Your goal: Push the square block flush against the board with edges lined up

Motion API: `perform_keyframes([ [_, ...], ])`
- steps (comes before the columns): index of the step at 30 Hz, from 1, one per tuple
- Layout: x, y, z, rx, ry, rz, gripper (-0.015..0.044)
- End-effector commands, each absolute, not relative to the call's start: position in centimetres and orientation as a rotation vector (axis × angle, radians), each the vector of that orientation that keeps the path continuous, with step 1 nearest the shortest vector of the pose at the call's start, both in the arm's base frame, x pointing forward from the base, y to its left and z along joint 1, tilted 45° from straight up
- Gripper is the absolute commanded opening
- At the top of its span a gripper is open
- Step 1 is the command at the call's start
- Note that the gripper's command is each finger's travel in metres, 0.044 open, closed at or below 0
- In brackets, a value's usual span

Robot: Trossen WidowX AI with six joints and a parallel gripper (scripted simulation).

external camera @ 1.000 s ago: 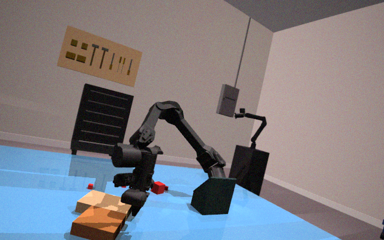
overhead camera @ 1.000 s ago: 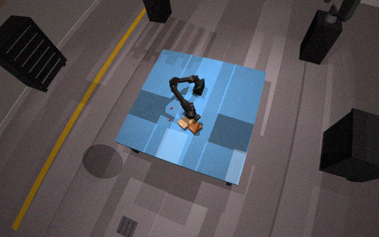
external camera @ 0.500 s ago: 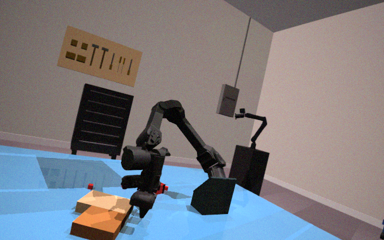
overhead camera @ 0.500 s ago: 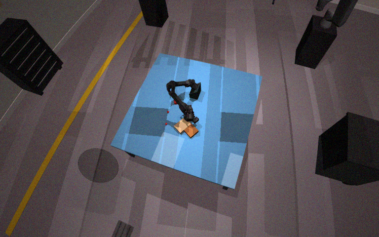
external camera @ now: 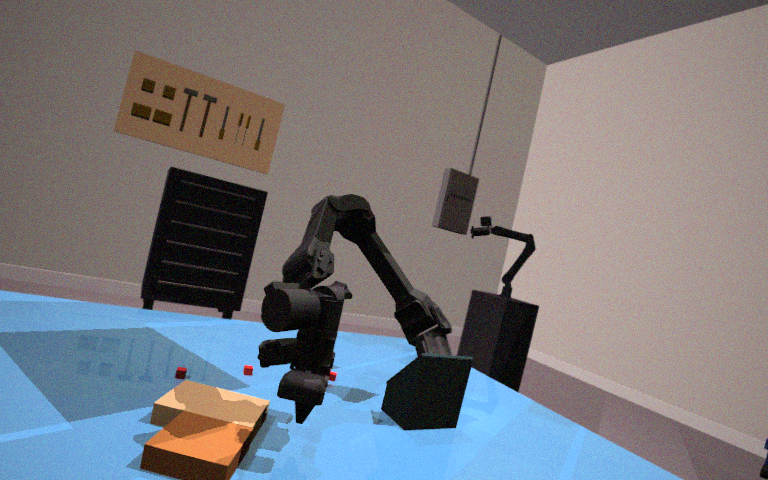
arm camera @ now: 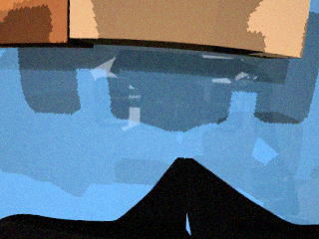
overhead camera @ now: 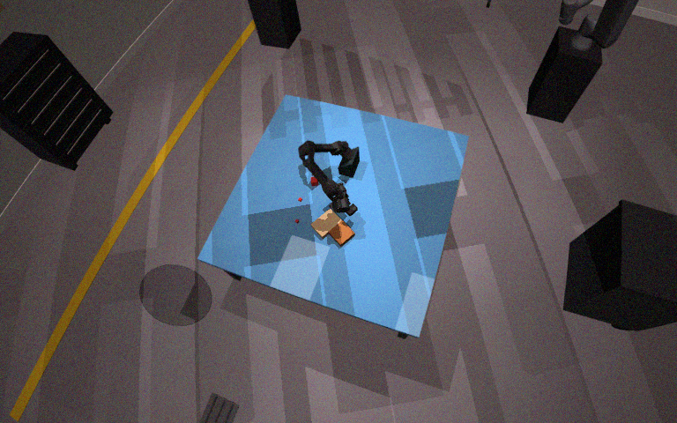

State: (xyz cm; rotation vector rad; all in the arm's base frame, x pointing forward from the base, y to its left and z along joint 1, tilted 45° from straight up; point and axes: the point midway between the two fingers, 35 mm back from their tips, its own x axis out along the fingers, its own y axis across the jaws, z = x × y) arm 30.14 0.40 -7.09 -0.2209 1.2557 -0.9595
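The orange square block (overhead camera: 343,234) (external camera: 192,444) (arm camera: 25,22) lies flat on the blue table. The longer tan board (overhead camera: 324,224) (external camera: 209,400) (arm camera: 164,22) lies flat beside it. One whole side of the block runs along the board with only a thin dark line between them, and they appear to touch. Their edges facing my gripper look nearly even; the block seems to stick out very slightly. My gripper (external camera: 300,420) (arm camera: 183,165) is shut and empty. Its tips point down beside the board, with blue table showing between them and both pieces. Their exact height is unclear.
Three small red cubes lie beyond the pieces: one cube (overhead camera: 314,181) (external camera: 332,375) near the arm, another (overhead camera: 300,199) (external camera: 248,370), and a third (overhead camera: 296,220) (external camera: 180,373). The dark arm base (overhead camera: 349,161) (external camera: 427,393) stands on the table (overhead camera: 389,299).
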Motion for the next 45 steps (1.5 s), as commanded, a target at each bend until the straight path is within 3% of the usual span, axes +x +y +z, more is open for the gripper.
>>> perform_keyframes([
  [1, 30.6, 2.7, -5.0, -0.203, 1.235, -0.946, 0.0],
  [45, 35.2, -4.4, 2.3, -1.223, 1.687, 0.011, 0.0],
])
